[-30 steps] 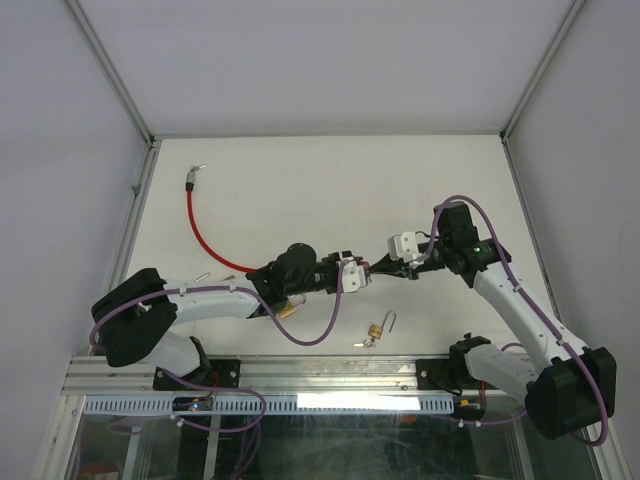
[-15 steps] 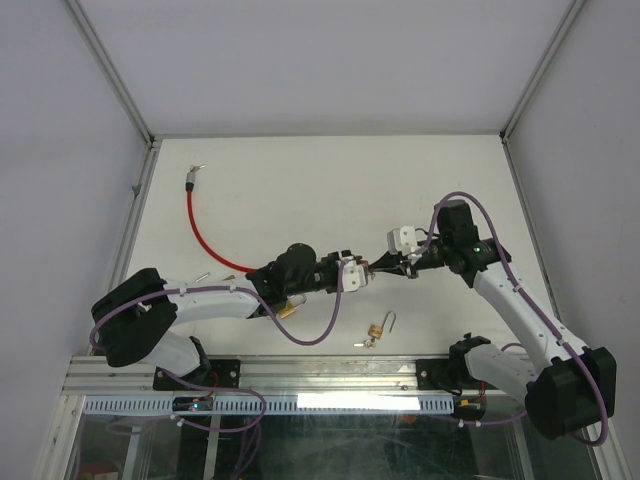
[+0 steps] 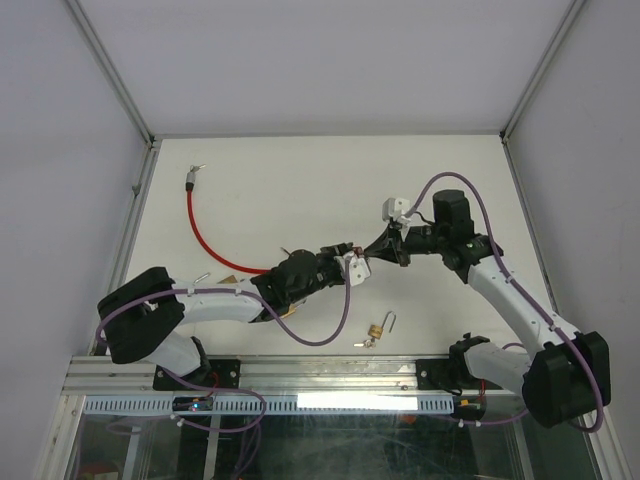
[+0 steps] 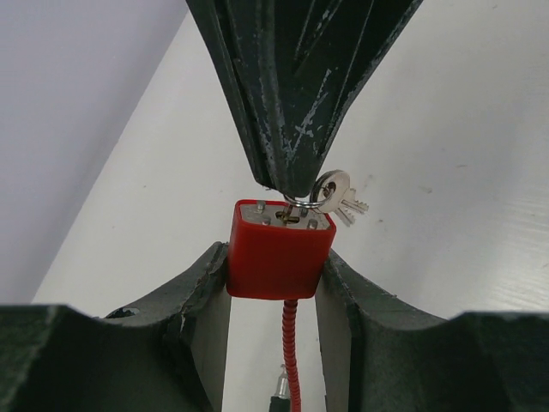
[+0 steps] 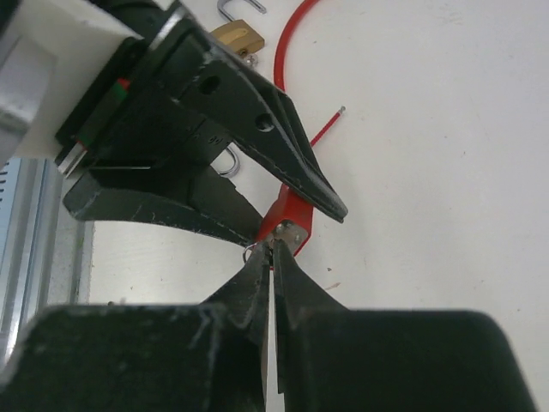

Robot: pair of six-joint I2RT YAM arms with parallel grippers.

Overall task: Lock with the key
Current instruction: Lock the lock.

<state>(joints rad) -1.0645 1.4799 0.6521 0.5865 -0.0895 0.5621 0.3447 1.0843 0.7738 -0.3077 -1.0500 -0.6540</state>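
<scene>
A red padlock (image 4: 276,257) is clamped between the fingers of my left gripper (image 4: 274,283), its keyhole face pointing away from the wrist. Its red cable (image 4: 290,343) hangs down between the fingers. My right gripper (image 5: 273,249) is shut on the key standing in that keyhole; its fingertips (image 4: 287,176) hide the key's head. A ring of spare keys (image 4: 336,190) dangles beside them. In the top view, the left gripper (image 3: 351,263) and the right gripper (image 3: 370,254) meet tip to tip at the lock (image 3: 356,256), above the middle of the table.
A separate, thicker red cable (image 3: 200,235) on the table curves off to a metal end at the far left (image 3: 190,178). A small brass padlock (image 3: 377,328) with an open shackle lies near the front edge. Another small metal piece (image 3: 203,278) lies by the left arm.
My right gripper has closed and its wrist has rolled and swung toward the far side, still at the lock. The left gripper with the lock has shifted slightly away from the front edge.
</scene>
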